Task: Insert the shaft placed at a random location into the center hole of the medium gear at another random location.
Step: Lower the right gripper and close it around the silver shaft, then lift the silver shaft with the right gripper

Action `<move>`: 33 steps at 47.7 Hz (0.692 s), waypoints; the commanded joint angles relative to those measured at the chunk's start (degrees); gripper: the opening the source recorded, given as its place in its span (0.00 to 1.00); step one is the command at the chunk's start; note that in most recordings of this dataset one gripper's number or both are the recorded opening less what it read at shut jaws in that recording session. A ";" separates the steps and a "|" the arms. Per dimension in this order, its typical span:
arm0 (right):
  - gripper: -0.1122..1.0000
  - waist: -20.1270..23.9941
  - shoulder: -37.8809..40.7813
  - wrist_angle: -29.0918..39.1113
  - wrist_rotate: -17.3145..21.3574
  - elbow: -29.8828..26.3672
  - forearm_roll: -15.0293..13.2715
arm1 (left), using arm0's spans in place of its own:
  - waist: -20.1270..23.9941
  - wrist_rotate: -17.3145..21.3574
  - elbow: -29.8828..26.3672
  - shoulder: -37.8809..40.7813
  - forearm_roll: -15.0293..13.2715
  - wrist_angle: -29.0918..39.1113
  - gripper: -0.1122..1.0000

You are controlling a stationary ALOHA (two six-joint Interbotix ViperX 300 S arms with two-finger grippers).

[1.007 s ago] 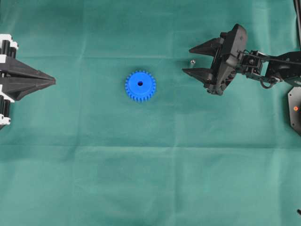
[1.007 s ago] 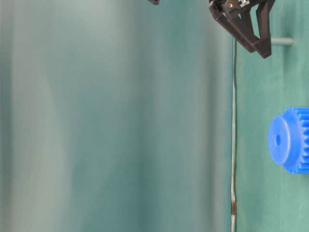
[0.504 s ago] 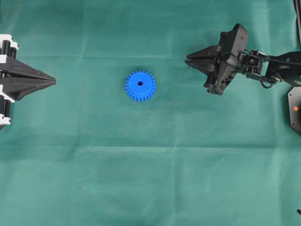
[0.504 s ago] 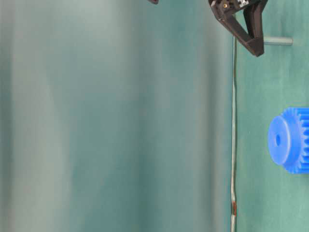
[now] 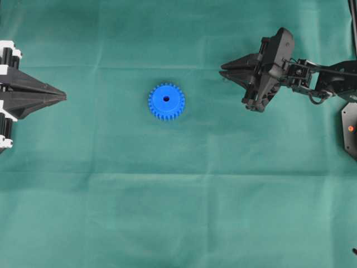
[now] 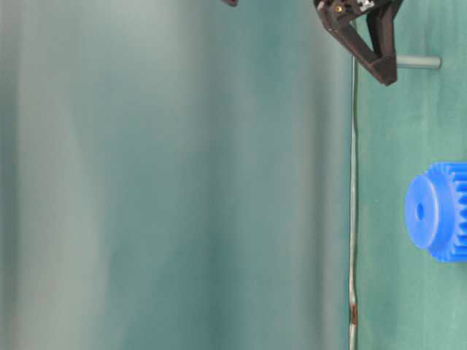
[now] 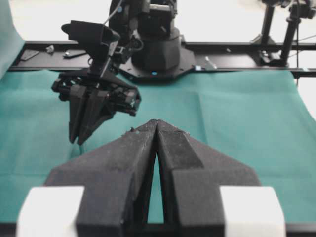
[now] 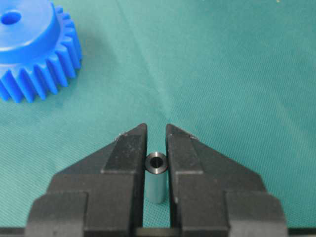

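Observation:
The blue medium gear (image 5: 166, 101) lies flat mid-table with its center hole (image 5: 166, 99) facing up. It also shows in the right wrist view (image 8: 34, 44) and the table-level view (image 6: 438, 211). My right gripper (image 5: 223, 71) is to the right of the gear, shut on the shaft (image 8: 157, 170). The shaft is a small silvery pin standing upright between the fingers (image 8: 128, 148), its lower end at the cloth (image 6: 419, 62). In the overhead view the fingers hide the shaft. My left gripper (image 5: 64, 97) is shut and empty at the far left edge.
Green cloth (image 5: 178, 195) covers the whole table. The right arm's base (image 7: 153, 49) and a black rail stand at the table's right end. A black plate with a red dot (image 5: 350, 129) sits at the right edge.
My right gripper's jaws, open around the shaft one second ago, have closed on it. The gear and my left gripper have not moved.

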 commanded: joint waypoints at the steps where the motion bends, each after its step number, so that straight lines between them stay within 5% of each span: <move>1: 0.20 -0.26 -4.13 2.46 -0.62 -1.23 0.09 | 0.18 -0.09 -1.14 0.18 0.09 -0.26 0.10; 16: 0.20 0.00 -14.59 15.29 -0.44 -3.69 0.09 | 0.18 -0.09 -1.14 0.00 0.18 -0.18 0.10; 33: 0.20 0.44 -16.35 17.75 -0.35 -4.22 0.18 | 0.18 -0.09 -1.14 0.09 0.18 0.26 0.10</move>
